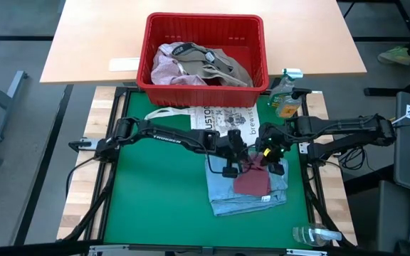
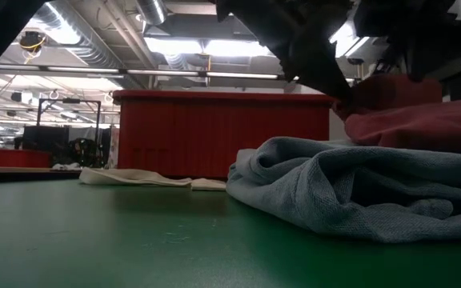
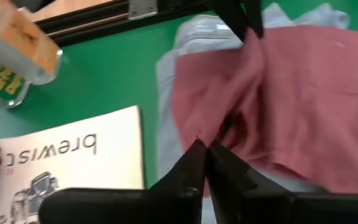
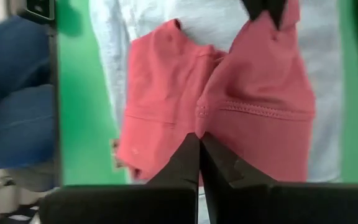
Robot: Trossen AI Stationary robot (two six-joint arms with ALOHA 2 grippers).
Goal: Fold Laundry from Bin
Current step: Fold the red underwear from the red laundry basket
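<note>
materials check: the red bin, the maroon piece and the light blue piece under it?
Red bin: looks like rigid moulded plastic, semi-gloss, with slotted walls and a thick rim. Maroon garment: soft matte knit, probably cotton jersey; a stitched hem shows and it creases easily. Light blue garment: thicker matte cloth with a fuzzy, terry-like texture and soft rounded folds.
</note>
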